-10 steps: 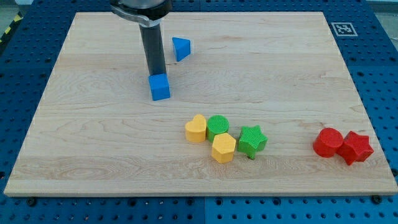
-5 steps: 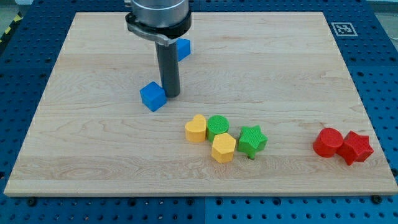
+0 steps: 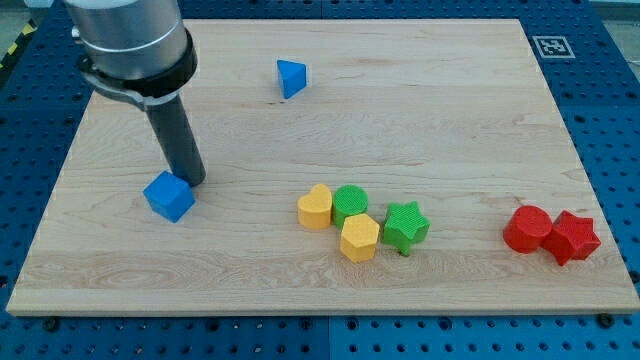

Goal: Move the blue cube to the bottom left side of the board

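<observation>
The blue cube (image 3: 168,196) lies on the wooden board (image 3: 450,110), left of the middle and turned at an angle. My tip (image 3: 193,182) stands just to the cube's upper right, touching or almost touching it. The dark rod rises from there to the view's top left. A blue triangular block (image 3: 290,77) lies near the top of the board, apart from the cube.
A yellow heart (image 3: 314,207), a green cylinder (image 3: 351,203), a yellow hexagon (image 3: 358,238) and a green star (image 3: 405,226) cluster at the lower middle. A red cylinder (image 3: 526,229) and a red star (image 3: 573,237) sit at the lower right.
My tip has moved down and to the left, pushing the blue cube the same way, from the upper middle toward the lower left. The other blocks have not moved.
</observation>
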Controlling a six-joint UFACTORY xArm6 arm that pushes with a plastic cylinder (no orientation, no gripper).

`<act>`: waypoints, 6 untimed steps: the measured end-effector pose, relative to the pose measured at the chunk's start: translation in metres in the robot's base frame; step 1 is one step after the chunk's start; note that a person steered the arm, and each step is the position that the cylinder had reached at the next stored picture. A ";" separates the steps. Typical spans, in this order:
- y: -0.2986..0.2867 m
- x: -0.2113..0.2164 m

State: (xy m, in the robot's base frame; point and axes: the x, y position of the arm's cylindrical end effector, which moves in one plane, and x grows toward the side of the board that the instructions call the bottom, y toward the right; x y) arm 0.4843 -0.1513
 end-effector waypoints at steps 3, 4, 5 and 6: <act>-0.034 0.038; -0.034 0.048; -0.034 0.048; -0.034 0.058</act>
